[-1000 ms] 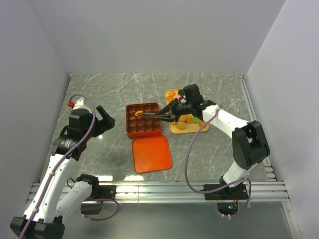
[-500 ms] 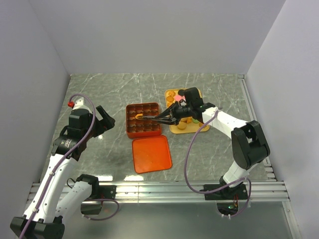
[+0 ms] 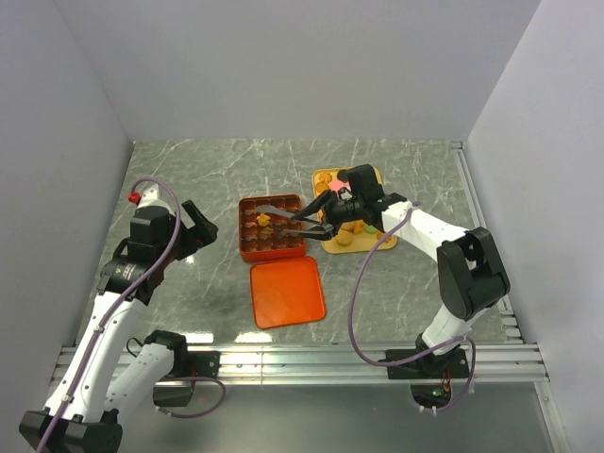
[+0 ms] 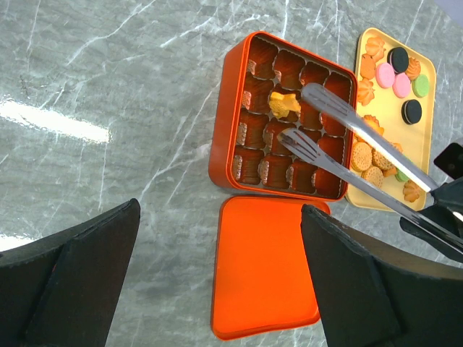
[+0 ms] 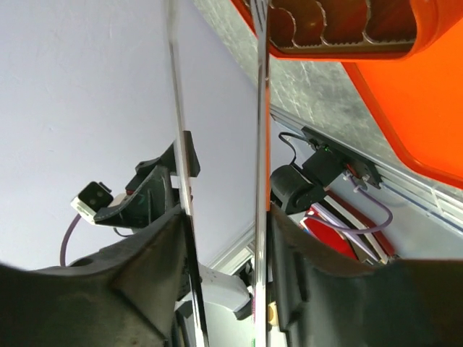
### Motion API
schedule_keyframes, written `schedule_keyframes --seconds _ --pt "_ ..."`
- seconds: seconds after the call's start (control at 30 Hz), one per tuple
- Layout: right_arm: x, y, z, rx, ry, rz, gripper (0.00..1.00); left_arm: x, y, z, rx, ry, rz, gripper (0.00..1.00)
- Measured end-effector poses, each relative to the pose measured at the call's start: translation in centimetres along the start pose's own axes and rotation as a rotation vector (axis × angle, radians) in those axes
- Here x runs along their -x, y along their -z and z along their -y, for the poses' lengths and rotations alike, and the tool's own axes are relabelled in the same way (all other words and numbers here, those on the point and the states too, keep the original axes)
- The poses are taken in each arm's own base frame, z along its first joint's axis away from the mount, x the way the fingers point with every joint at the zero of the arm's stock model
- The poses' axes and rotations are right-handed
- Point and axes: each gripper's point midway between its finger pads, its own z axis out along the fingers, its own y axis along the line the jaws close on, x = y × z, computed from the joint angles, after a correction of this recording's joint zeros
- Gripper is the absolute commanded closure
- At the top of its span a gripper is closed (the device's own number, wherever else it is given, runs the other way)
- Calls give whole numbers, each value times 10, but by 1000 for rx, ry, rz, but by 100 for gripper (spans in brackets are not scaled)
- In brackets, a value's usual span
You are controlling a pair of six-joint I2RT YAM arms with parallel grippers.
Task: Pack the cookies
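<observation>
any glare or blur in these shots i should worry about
Left wrist view: a white glare streak on the table at left; the left tool shows as soft dark shapes along the bottom, while the box and cookies are sharp. Right wrist view: tilted, tongs crisp, right tool dark and blurred. Top view: evenly lit, but small white glare patches at the table's front edge.

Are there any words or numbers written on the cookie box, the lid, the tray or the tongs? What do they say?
None. The orange-red box, its lid, the yellow tray, the cookies and the metal tongs show no words, numbers or signs in any view.
</observation>
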Motion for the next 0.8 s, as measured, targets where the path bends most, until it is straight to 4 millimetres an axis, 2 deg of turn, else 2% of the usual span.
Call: schedule_keyframes --seconds 0.47,0.67,0.8 --pt "0 2 -13 -8 26 2 41 0 0 0 0 0 0 1" --pt "0 8 -24 0 72 14 45 0 0 0 0 0 0 1" --pt "0 16 -20 -27 100 31 48 0 0 0 0 0 0 1"
